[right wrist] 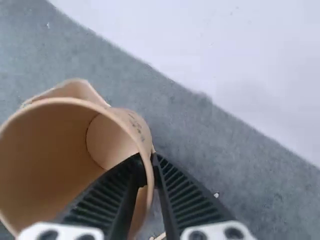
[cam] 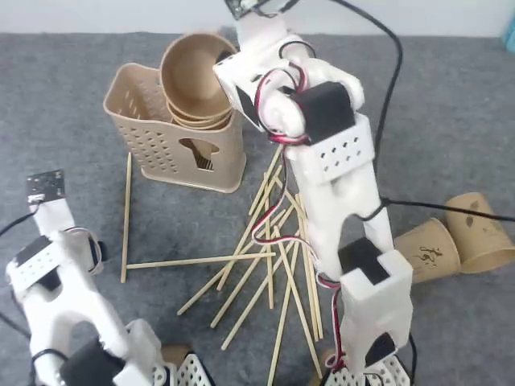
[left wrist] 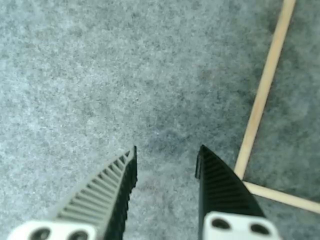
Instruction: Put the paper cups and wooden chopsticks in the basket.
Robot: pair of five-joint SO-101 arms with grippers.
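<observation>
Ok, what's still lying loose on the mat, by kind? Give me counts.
Paper cups: 2, on their sides, side by side at the right of the high view.
Wooden chopsticks: roughly 12; they overlap, so not exact.
Total: roughly 14 loose.
Not counted: the nested cups at the basket; the right gripper has its fingers shut on the top cup.

Grey carpet (cam: 64,96), pale surface (right wrist: 225,50) beyond.

The right arm (cam: 342,193) covers part of the chopsticks (cam: 269,265) (mid-pile).
</observation>
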